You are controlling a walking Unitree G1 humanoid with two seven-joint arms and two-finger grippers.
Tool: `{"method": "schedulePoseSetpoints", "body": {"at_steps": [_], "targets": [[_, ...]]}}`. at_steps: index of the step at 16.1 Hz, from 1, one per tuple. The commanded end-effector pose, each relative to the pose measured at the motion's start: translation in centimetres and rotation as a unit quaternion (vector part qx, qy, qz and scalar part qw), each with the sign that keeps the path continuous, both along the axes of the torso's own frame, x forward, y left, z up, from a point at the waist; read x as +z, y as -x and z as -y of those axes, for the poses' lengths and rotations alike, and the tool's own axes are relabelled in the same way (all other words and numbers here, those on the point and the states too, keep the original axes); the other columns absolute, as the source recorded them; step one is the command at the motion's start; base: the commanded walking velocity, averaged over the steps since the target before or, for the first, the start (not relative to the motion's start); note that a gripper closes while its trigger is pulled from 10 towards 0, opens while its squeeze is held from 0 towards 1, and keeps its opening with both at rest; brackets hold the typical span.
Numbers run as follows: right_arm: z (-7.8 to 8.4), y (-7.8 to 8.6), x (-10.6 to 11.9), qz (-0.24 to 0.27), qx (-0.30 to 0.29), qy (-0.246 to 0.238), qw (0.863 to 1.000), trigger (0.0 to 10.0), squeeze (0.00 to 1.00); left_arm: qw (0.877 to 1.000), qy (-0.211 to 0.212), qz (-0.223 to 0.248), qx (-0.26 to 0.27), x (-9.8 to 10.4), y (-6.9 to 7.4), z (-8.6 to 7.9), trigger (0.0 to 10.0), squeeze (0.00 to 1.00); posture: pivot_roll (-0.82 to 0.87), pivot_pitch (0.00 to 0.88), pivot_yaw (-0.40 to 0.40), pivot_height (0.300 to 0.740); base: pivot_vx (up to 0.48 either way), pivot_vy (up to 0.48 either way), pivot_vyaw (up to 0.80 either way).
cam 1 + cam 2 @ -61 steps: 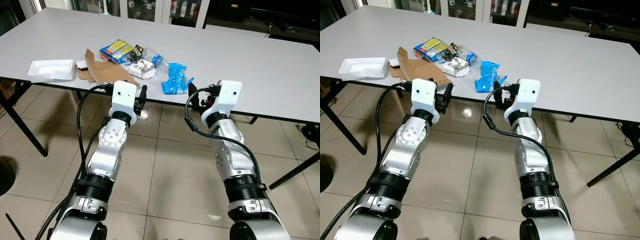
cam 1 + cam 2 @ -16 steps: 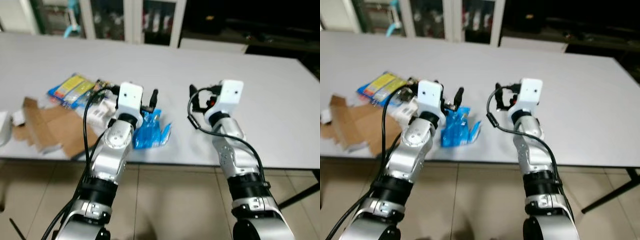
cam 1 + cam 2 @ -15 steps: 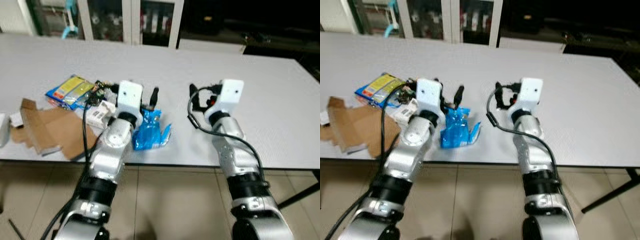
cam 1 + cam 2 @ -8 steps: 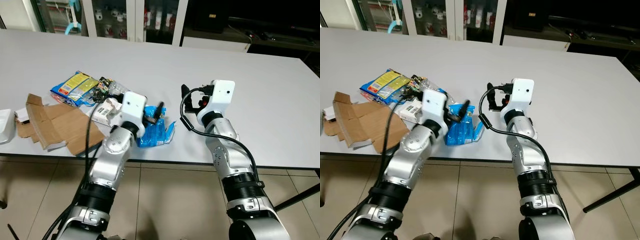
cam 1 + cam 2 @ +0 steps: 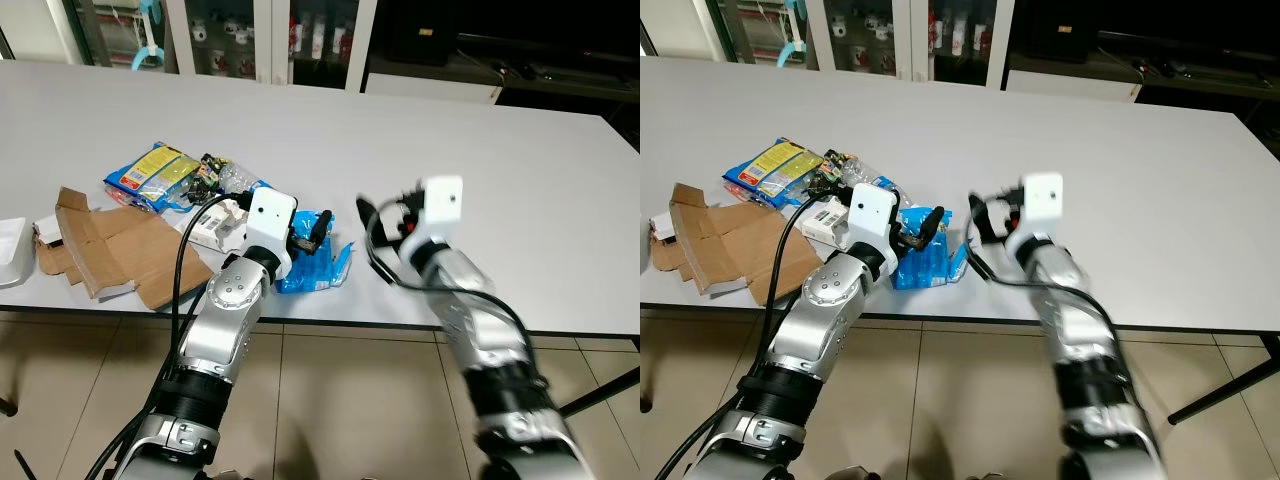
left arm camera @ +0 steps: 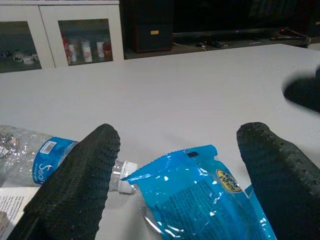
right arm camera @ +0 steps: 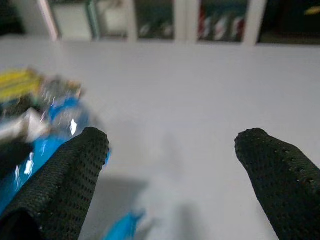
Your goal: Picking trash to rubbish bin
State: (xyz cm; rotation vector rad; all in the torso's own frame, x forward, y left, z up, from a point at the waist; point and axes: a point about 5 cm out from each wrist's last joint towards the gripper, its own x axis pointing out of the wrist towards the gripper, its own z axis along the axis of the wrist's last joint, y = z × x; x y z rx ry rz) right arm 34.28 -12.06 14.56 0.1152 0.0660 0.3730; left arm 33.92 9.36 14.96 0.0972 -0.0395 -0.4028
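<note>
Since half a second ago my left jaws (image 5: pixel 318 228) have edged over the blue wrapper (image 5: pixel 310 268), mid-frame on the bench (image 5: pixel 520 150), both jaws spread wide; best lower squarely, then pinch its crinkled top.

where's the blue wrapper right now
The blue wrapper lies near the table's front edge, just right of the white box and plastic bottle, with the open left gripper poised over it.

both arms forward, fingers (image 6: pixel 80 180) apart
</note>
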Motion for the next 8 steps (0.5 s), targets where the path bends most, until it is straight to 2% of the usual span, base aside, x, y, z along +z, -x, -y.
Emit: {"method": "schedulePoseSetpoints", "body": {"at_steps": [1, 3, 5, 8], "targets": [[0.5, 0.4, 0.1, -0.003, 0.019, 0.011, 1.0, 10.0, 0.0, 1.0, 0.0, 0.007, -0.009, 0.5, 0.0, 0.4, 10.0, 0.0, -0.07, 0.066, -0.097, 0.74, 0.0, 0.0, 0.0], [1.9, 1.2, -0.1, -0.02, 0.046, -0.006, 0.999, 10.0, 0.0, 1.0, 0.003, 0.004, -0.015, 0.5, 0.1, 0.5, 10.0, 0.0, -0.07, 0.066, -0.095, 0.74, 0.0, 0.0, 0.0], [2.3, 2.3, 0.3, -0.013, 0.097, -0.014, 0.995, 10.0, 0.0, 1.0, 0.017, -0.005, -0.025, 0.4, 0.2, 0.8, 10.0, 0.0, -0.07, 0.063, -0.093, 0.74, 0.0, 0.0, 0.0], [2.4, 2.8, 0.4, -0.014, 0.115, -0.015, 0.993, 10.0, 0.0, 0.998, 0.045, -0.022, -0.024, 0.2, 0.1, 0.9, 10.0, 0.0, -0.07, 0.065, -0.092, 0.74, 0.0, 0.0, 0.0]]}}
